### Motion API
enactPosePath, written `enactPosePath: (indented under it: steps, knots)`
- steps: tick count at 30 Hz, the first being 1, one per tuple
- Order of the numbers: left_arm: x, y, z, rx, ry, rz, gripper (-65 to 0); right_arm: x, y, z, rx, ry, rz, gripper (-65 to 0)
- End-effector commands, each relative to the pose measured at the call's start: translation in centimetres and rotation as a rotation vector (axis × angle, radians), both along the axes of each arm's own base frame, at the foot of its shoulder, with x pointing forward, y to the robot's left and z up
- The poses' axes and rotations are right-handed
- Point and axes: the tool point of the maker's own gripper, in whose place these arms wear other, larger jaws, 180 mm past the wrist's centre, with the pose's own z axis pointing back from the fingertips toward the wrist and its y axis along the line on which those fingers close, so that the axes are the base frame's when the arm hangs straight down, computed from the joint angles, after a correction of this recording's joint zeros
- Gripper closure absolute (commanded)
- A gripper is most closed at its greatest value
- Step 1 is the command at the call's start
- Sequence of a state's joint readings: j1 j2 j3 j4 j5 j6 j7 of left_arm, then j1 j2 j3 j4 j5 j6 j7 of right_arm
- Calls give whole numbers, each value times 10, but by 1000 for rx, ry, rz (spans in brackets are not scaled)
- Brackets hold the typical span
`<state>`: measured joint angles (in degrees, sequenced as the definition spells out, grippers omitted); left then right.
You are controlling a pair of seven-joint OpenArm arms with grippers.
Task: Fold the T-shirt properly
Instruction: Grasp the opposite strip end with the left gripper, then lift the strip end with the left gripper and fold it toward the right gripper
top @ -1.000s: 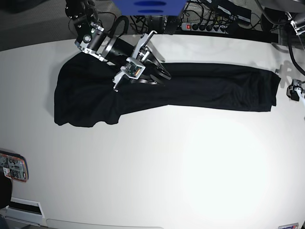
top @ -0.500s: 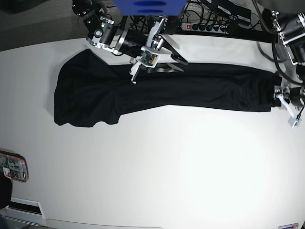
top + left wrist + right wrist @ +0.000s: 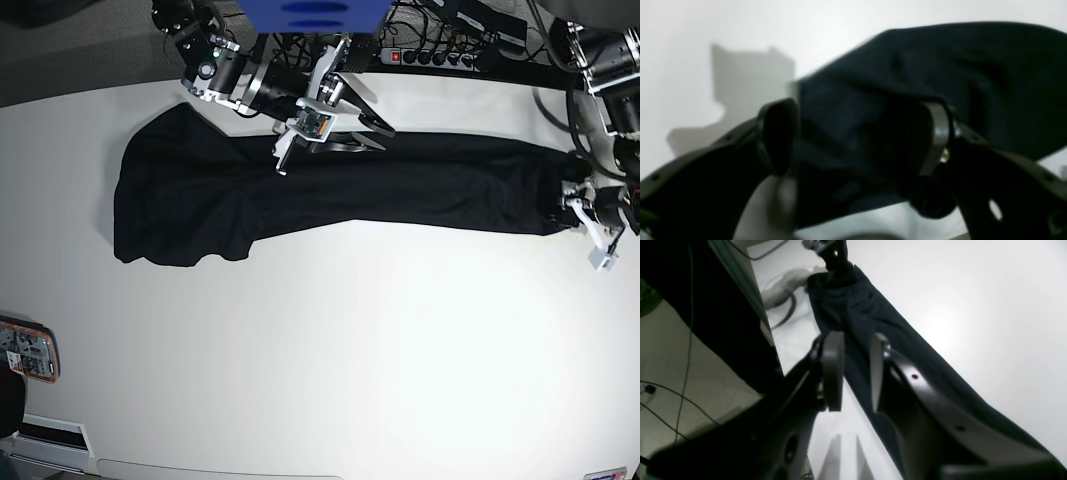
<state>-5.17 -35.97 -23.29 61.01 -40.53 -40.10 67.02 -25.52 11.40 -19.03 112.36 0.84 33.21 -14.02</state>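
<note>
Black T-shirt [image 3: 330, 190] in a long band across upper frame | left gripper [image 3: 860, 140] spread around its end, seemingly | right gripper [image 3: 857, 373] narrowly parted, empty | next: pinch, fold end over.

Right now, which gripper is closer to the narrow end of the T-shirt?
The left gripper. Its open jaws straddle the narrow end of the T-shirt. The right gripper hovers over the shirt's far edge near the middle, holding nothing.

Bench [image 3: 380, 350]: white, smooth, brightly lit.
T-shirt [image 3: 300, 195]: black, lying on it as a long band, wider at one end.
</note>
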Motion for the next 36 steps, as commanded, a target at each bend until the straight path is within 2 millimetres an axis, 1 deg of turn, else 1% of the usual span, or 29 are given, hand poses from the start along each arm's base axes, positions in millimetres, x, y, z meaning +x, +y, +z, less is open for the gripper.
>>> enactPosePath:
  steps: [1,2,5,9,13,14,15,16,17,18,20,21,24,26,30,32,34,36]
  knots:
    - [-9,-1,0,22,31,-31,-488,2,2,15,54,-23,-3,-136]
    - [-10,-3,2,29,22,-45,-488,2,2,15,54,-23,-3,-136]
    - [-15,-8,1,5,19,-46,-488,2,2,15,55,-23,-4,-136]
    - [-32,-24,-14,-37,56,-45,-488,2,2,13,48,-20,-4,-136]
    - [-43,-29,-21,-50,78,-44,-485,4,3,8,8,-17,8,-136]
    - [-44,-31,-22,-54,79,-44,-467,5,3,7,4,-17,9,-136]
    - [-44,-31,-22,-56,79,-42,-439,4,3,8,4,-16,10,-136]
    - [-44,-31,-22,-56,78,-41,-394,4,3,7,3,-16,10,-136]
    - [-44,-31,-22,-58,78,-41,-334,5,3,8,3,-17,10,-136]
    - [-43,-32,-22,-59,76,-41,-261,5,3,8,3,-17,10,-136]
    - [-41,-33,-22,-62,72,-41,-62,4,4,8,4,-17,12,-136]
    - [-41,-34,-22,-64,71,-40,0,4,4,8,4,-16,13,-136]
    - [-36,-34,-20,-67,57,-38,0,-1,9,8,9,-10,33,-136]
    - [-24,-39,-15,-76,31,-41,0,-3,11,8,11,-8,40,-136]
    - [-20,-40,-11,-71,54,-61,0,-8,15,9,17,-4,55,-136]
    - [-14,-56,-11,-111,51,-72,0,-8,15,9,17,-4,55,-136]
    - [-8,-66,-2,-132,22,-96,0,-8,15,9,17,-4,55,-136]
    - [0,-89,9,-164,-20,-141,0,-7,15,9,15,-5,55,-136]
